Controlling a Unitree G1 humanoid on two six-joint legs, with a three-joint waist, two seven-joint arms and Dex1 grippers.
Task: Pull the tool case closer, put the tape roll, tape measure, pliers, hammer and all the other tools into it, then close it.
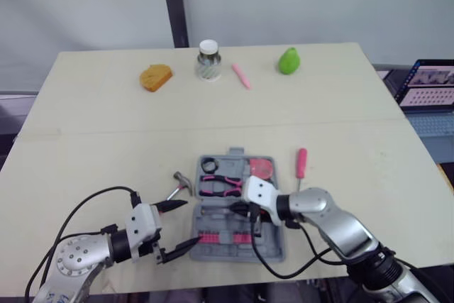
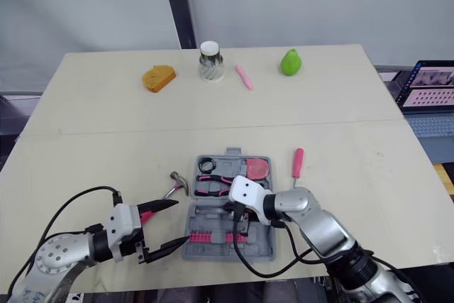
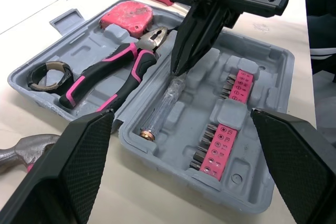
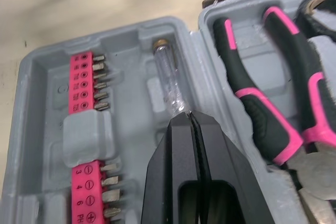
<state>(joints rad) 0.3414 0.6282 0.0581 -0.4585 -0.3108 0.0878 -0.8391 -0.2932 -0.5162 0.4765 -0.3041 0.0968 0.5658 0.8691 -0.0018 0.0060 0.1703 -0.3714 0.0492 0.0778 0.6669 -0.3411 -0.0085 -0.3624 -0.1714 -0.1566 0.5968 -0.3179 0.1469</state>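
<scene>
The grey tool case (image 1: pixel 275 245) lies open near the table's front edge. Its far half holds a black tape roll (image 1: pixel 209 166), pink pliers (image 1: pixel 220 186) and a pink tape measure (image 1: pixel 261 168). The near half holds a pink bit rack (image 3: pixel 223 145) and a clear driver handle (image 4: pixel 169 81). My right gripper (image 4: pixel 190 115) is shut, its tips touching one end of that handle. My left gripper (image 1: pixel 180 226) stands wide open at the case's left side, holding nothing. A hammer (image 1: pixel 181 184) lies on the table left of the case. A pink screwdriver (image 1: pixel 301 162) lies to its right.
Along the far edge of the table sit a slice of bread, a glass jar (image 1: pixel 208 60), a pink marker (image 1: pixel 241 76) and a green pear (image 1: pixel 289 60). A laptop (image 1: pixel 429 86) stands beyond the table's right edge.
</scene>
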